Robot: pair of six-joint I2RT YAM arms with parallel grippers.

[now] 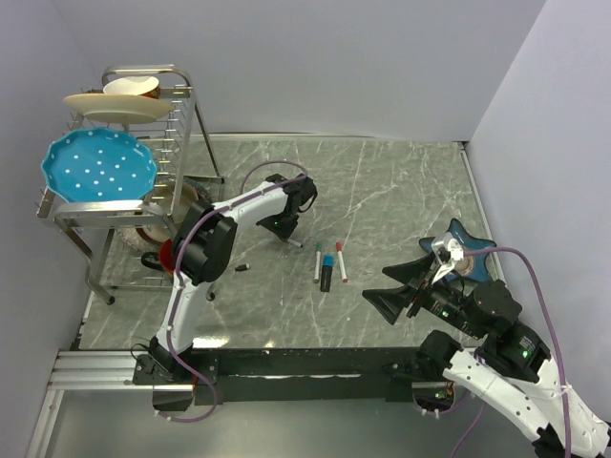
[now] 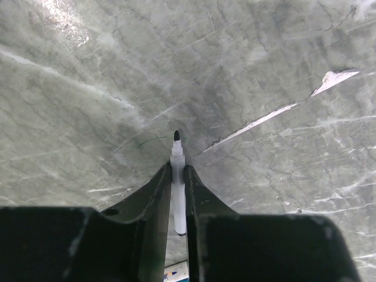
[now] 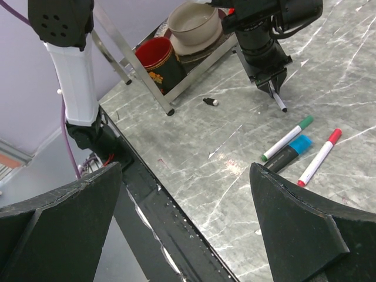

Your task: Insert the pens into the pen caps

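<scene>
The left tool (image 2: 177, 167) is almost pressed together, pinching an uncapped pen (image 2: 177, 197) by its white barrel. The pen's black tip points almost level along the desk (image 1: 401, 191), a little left of the middle, and I cannot tell whether it touches. The right tool (image 3: 185, 170) hangs over the near right of the desk, fingers spread wide, with nothing between them.

Just right of the held pen, three capped pens lie side by side: a green-capped pen (image 1: 318, 262), a thick black pen (image 1: 326, 278) with a blue cap, and a red-capped pen (image 1: 341, 262). A small black cap (image 1: 242, 267) lies alone to their left.

On the left, the dish rack (image 1: 181, 105) holds a blue dotted plate (image 1: 100, 167), a cream plate (image 1: 119, 107) and a pale bowl (image 1: 132, 86) up top. Lower down are a red cup (image 3: 154, 57) and a beige bowl (image 3: 191, 23). At the right, a blue star-shaped dish (image 1: 473, 250) sits partly behind the right arm, its contents hidden.

Only the left wrist view shows the pinch up close, and a faint green line on the desk by the tip. Only the right wrist view shows the red cup clearly. The star dish appears only from overhead
</scene>
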